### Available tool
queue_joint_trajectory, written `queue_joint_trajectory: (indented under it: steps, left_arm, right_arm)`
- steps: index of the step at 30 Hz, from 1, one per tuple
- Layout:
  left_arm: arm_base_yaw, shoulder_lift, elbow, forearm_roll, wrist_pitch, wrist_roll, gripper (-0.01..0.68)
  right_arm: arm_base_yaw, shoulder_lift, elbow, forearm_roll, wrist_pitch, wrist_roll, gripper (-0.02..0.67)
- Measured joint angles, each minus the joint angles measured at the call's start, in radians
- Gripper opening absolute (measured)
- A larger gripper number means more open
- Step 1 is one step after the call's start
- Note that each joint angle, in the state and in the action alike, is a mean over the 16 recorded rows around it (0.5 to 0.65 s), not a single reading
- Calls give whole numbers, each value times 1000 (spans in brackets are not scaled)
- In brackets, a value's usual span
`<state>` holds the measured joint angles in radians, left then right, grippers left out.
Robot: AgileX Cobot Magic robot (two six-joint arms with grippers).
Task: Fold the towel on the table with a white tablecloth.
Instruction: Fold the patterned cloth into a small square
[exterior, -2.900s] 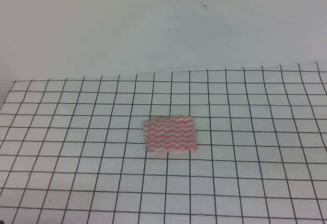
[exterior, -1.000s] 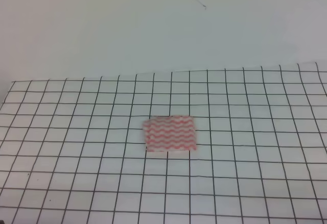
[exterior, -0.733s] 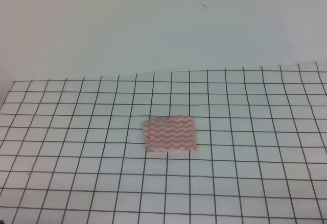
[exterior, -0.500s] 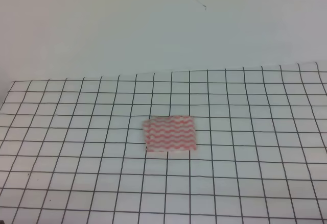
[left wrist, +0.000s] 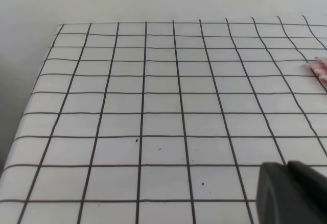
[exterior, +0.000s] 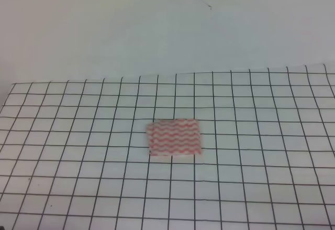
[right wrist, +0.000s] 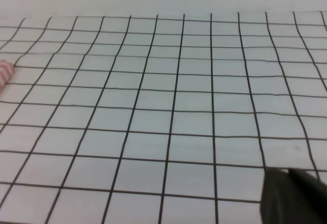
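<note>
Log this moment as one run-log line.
towel: flat, compact rectangle on tablecloth | left pincer: away from towel, state unclear | right pincer: away from towel, state unclear | contact: none

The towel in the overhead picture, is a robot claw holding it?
No, the towel lies alone on the white tablecloth, with no gripper anywhere near it in that view.

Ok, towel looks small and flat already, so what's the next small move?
Probably hold both arms back: the towel lies as a compact flat rectangle on the table, seemingly folded, and neither pincer is near it. Only its edge shows in the wrist views.
</note>
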<state>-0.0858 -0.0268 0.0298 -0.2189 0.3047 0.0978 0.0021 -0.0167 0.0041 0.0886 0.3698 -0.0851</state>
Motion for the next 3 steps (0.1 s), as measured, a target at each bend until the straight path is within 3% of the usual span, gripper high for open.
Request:
queue_joint_trajectory:
  steps: [3]
  left_arm:
    - [0,0,-1,0,1,0,0]
  right_arm:
    - [0,0,0,0,0,0,-1]
